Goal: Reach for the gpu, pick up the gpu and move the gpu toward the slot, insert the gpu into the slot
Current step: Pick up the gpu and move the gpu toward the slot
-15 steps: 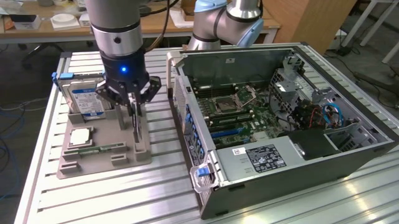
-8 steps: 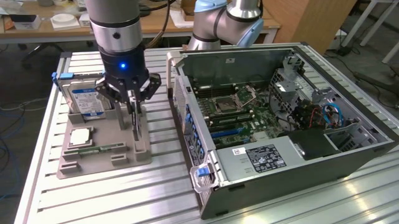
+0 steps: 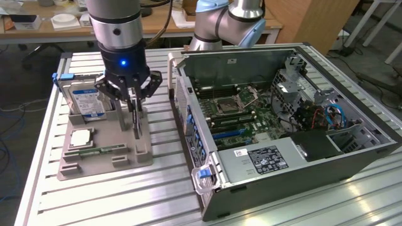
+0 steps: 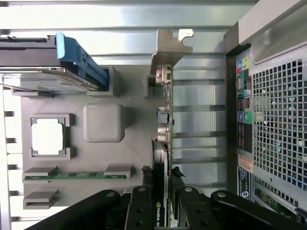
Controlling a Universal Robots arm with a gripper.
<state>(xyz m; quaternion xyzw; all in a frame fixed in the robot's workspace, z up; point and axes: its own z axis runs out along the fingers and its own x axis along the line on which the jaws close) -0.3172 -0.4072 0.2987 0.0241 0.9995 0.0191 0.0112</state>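
The gpu (image 3: 136,125) is a thin dark card held on edge just above the grey holder tray (image 3: 141,157), at the exterior view's left. My gripper (image 3: 133,107) hangs straight above it, its fingers coming down on both faces of the card. In the wrist view the gpu (image 4: 163,117) runs edge-on, with its silvery bracket (image 4: 168,45) at the far end. There my gripper (image 4: 161,194) is shut on the card's near end, one black finger (image 4: 143,196) pressing on each side. The blue slot (image 3: 227,134) lies on the motherboard inside the open computer case (image 3: 295,162).
The holder carries a blue-labelled hard drive (image 3: 88,101), a square processor (image 3: 82,137) and a green memory stick (image 3: 94,151). The case's rear panel (image 4: 273,124) stands close beside the tray. A second arm's base (image 3: 220,23) rises behind the case. Everything rests on a slatted aluminium table (image 3: 125,197).
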